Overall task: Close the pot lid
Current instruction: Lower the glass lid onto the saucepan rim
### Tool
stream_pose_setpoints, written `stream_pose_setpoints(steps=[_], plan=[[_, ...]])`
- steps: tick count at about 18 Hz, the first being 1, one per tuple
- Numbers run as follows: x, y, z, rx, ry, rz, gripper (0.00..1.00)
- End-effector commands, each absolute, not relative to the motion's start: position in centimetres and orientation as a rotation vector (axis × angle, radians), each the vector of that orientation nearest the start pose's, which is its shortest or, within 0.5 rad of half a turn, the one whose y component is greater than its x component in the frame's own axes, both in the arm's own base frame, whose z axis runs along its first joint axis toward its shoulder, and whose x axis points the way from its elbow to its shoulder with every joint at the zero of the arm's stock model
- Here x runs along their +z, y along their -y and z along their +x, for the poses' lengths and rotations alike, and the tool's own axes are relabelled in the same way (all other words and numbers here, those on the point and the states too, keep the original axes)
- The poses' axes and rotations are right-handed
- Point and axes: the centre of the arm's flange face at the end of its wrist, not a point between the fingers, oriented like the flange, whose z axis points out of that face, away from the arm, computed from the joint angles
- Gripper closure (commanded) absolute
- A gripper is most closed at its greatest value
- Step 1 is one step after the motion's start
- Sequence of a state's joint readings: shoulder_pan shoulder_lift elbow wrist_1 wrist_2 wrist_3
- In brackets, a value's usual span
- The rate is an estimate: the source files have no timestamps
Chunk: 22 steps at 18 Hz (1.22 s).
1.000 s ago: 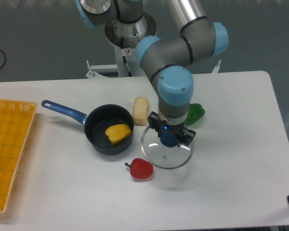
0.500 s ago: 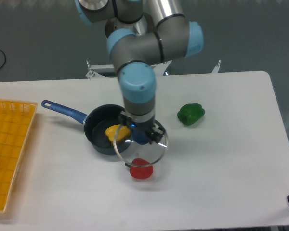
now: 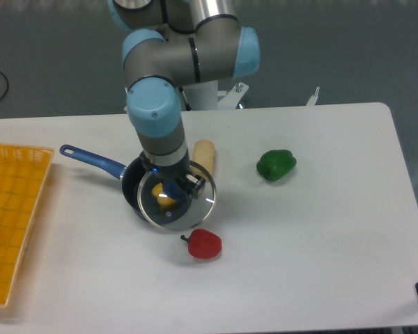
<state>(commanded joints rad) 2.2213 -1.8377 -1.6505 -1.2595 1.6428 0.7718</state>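
Observation:
The dark navy pot (image 3: 131, 189) sits left of centre on the white table, its long blue handle (image 3: 92, 160) pointing up-left. A yellow piece of food (image 3: 160, 193) lies inside it. My gripper (image 3: 172, 189) is shut on the blue knob of the clear glass lid (image 3: 195, 207). The lid hangs over the pot, shifted a little right and toward the front, so its rim overhangs the pot's right edge. Whether the lid touches the pot's rim is not clear.
A red pepper (image 3: 204, 244) lies just below the lid. A pale bread roll (image 3: 204, 156) lies right of the pot, and a green pepper (image 3: 276, 165) further right. A yellow basket (image 3: 10, 216) stands at the table's left edge.
The arm has carried the lid leftward from the table's middle, past the red pepper, to over the pot. The bread roll shows again.

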Motion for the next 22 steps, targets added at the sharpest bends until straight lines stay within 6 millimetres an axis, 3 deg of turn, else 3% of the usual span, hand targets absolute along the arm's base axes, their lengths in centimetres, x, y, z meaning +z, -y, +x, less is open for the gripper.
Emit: stream_pose_setpoints(steps=[9, 14, 22], plan=[[32.2, -53.5, -22.1, 0.066, -0.248, -3.205, 0.54], [31.7, -52.3, -21.6, 0.117, -0.261, -3.214, 0.54], [31.6, -52.5, -20.4, 0.121, -0.293, -3.208, 0.54]])
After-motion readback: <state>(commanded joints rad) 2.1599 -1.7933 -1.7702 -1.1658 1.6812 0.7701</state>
